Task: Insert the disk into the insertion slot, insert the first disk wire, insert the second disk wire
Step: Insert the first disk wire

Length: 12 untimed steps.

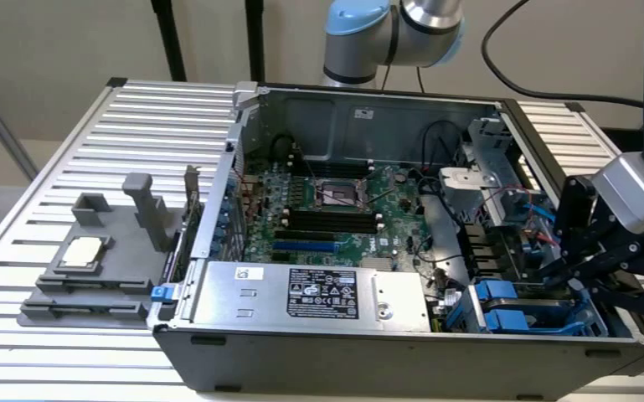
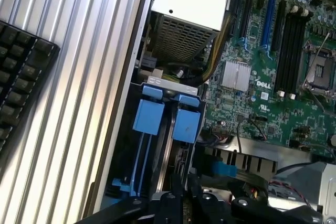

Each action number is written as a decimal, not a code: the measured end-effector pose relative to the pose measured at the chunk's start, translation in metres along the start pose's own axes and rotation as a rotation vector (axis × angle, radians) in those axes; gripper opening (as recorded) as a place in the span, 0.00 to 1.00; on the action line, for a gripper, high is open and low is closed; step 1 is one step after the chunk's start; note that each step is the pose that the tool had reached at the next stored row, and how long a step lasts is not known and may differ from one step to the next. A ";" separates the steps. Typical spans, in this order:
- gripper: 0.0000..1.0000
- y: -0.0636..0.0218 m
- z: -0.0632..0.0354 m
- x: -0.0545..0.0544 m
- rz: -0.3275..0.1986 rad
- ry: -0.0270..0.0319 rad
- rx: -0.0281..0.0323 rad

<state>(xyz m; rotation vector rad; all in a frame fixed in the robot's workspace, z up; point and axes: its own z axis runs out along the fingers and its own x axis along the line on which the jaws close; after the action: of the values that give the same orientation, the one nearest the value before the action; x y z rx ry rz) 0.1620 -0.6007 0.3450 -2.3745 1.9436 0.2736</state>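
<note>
Hovering with my gripper [image 2: 185,195] pinched closed, gripping nothing discernible; disk [image 2: 186,124] seemingly sitting in the slot [image 2: 137,166] just ahead; wires apparently pending.

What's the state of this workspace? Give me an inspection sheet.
Surface: ribbed metal table under an open computer case.
Job's things: insertion slot with blue rails, at the case's corner on the exterior view's right.
Clutter: grey fixture holding a chip, on the exterior view's left.
Grippers: gripper at the insertion slot, jaws shut.
Cables: black cables behind the case; red and blue wires inside it.
Surroundings: beige wall.
</note>
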 end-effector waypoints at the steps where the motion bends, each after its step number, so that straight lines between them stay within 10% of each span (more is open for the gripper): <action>1: 0.16 0.0005 0.0001 0.000 0.001 -0.0004 -0.0010; 12: 0.16 0.0010 0.0001 0.000 0.078 -0.0090 -0.0095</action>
<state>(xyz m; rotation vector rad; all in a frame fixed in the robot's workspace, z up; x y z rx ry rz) 0.1611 -0.6007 0.3450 -2.3021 2.0385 0.2978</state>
